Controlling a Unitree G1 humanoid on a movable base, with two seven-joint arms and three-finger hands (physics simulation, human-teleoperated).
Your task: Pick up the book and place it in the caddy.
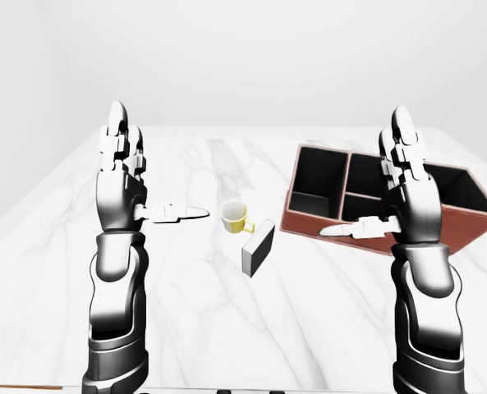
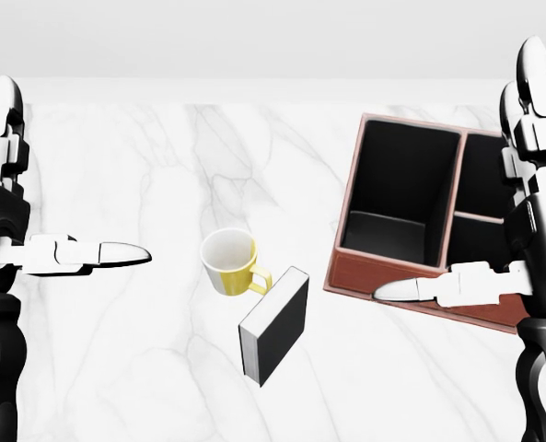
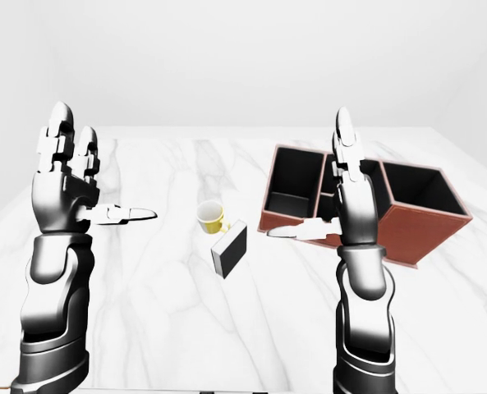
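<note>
A white marble-patterned tabletop (image 2: pixel 144 350) fills the head view. The dark hardcover book with white page edges (image 2: pixel 275 324) stands on its edge near the centre of that view, tilted, resting on the marble and held by neither hand. A yellow ceramic mug with a white interior (image 2: pixel 229 263) stands upright at the book's ten o'clock, just beside it; whether the two touch cannot be told.

The reddish-brown leather caddy with black-lined compartments (image 2: pixel 383 276) sits at the book's two o'clock, near it but apart. It is set askew to the table edges. In the left-eye view it shows one long compartment on its left side, two smaller ones in the middle and a further large one on the right. All visible compartments appear dark and hold nothing that can be made out.

The left hand (image 2: pixel 24 216) is raised at nine o'clock of the head view, fingers upright and spread wide, thumb (image 2: pixel 107 251) pointing toward the mug, well apart from it. It grips nothing.

The right hand (image 2: pixel 521 212) is raised at three o'clock, likewise wide, fingers vertical, thumb (image 2: pixel 420 290) extended leftward across the caddy's near wall as seen in the head view. It holds nothing. Contact between thumb and caddy cannot be determined.
</note>
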